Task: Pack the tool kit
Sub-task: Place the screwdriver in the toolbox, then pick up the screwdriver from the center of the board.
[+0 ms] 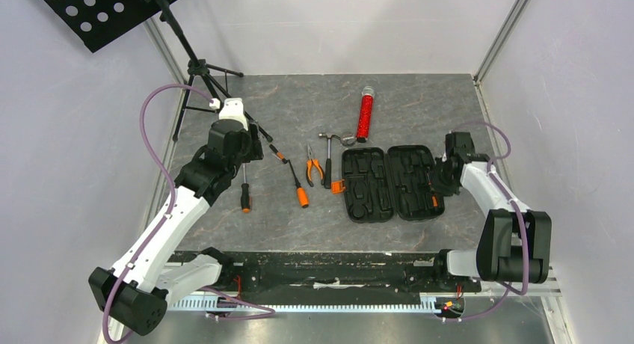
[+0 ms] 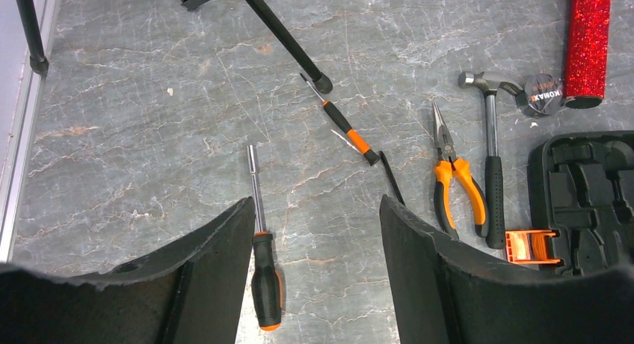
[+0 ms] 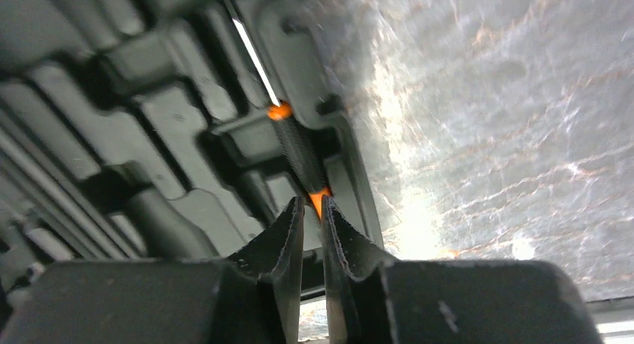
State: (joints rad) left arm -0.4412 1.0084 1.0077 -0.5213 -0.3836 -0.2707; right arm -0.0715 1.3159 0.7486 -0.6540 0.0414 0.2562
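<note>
My right pincer (image 3: 312, 209) a slit about the small screwdriver (image 3: 299, 146) in the case (image 3: 112, 134), hold I cannot tell, left pincer (image 2: 318, 209) wide, empty

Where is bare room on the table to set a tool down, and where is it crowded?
Free: the near strip between case and table edge; the far stretch between tripod and red tube. Crowded: the tools left of the case.
</note>
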